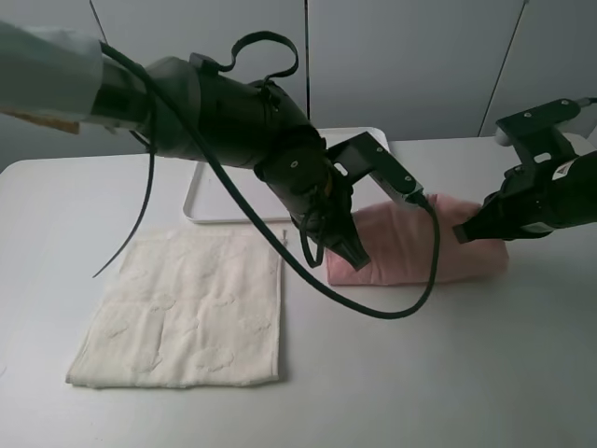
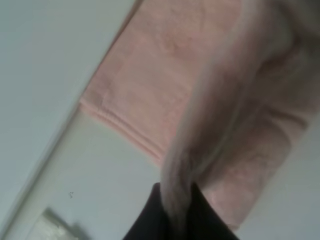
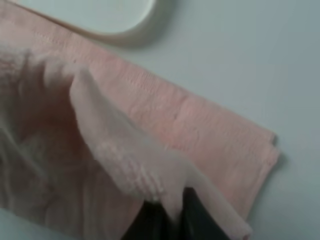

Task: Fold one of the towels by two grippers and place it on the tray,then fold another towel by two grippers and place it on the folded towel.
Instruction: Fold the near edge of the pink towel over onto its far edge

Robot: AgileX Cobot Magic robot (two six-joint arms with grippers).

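A pink towel [image 1: 410, 245] lies right of centre on the table, folded over itself. My left gripper [image 1: 354, 254] reaches across and is shut on the towel's left edge; the left wrist view shows a pink fold [image 2: 210, 130] pinched between dark fingertips [image 2: 150, 220]. My right gripper [image 1: 465, 233] is shut on the towel's right edge; the right wrist view shows a raised pink flap [image 3: 130, 155] held between its fingertips [image 3: 195, 215]. A cream towel [image 1: 187, 308] lies flat at front left. The white tray [image 1: 207, 201] sits at the back, mostly hidden by the left arm.
The tray's rounded corner [image 3: 125, 22] lies just beyond the pink towel in the right wrist view. A black cable [image 1: 373, 313] loops from the left arm down over the table in front of the pink towel.
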